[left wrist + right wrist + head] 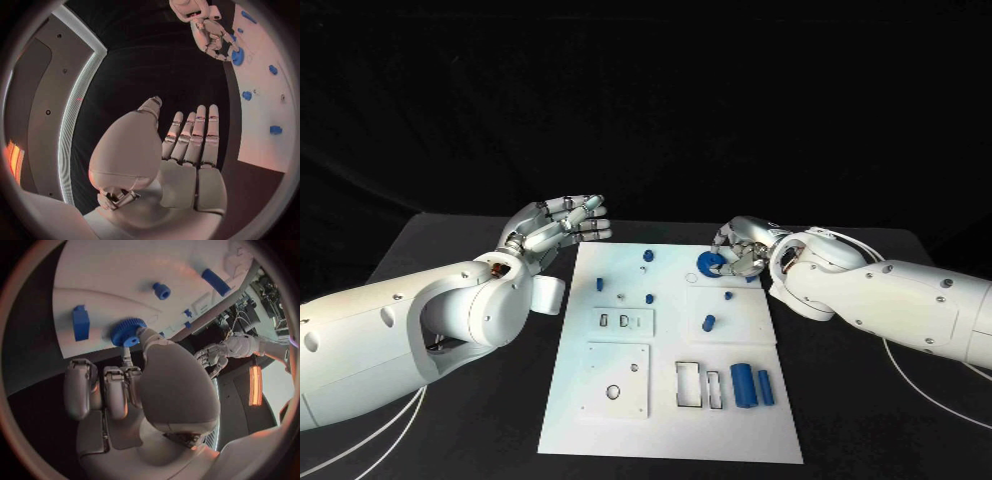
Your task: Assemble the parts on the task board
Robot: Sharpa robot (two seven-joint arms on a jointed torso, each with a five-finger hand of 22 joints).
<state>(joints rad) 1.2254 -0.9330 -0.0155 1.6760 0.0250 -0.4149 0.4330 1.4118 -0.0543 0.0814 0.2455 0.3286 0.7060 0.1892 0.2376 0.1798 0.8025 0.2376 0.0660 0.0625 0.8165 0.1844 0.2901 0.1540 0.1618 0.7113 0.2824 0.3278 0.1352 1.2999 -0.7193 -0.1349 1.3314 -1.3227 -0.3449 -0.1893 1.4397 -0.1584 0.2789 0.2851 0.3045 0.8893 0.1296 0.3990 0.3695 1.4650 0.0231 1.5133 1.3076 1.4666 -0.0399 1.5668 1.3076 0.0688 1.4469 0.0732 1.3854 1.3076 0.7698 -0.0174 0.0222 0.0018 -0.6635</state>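
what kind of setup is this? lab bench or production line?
Likely a lab test bench: a black table against a dark backdrop, one white task board with loose blue parts, and the right robot hand on a blue gear.

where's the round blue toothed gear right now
The round blue toothed gear sits at the far right part of the white task board, with the right hand touching it, just beyond a small blue peg.

Bright overhead light is washing the flat white plastic task board [672,400] against a dim matte black table [444,250], its far edge glaring pale. Fisheye views are bending straight edges, darkening toward their rims.
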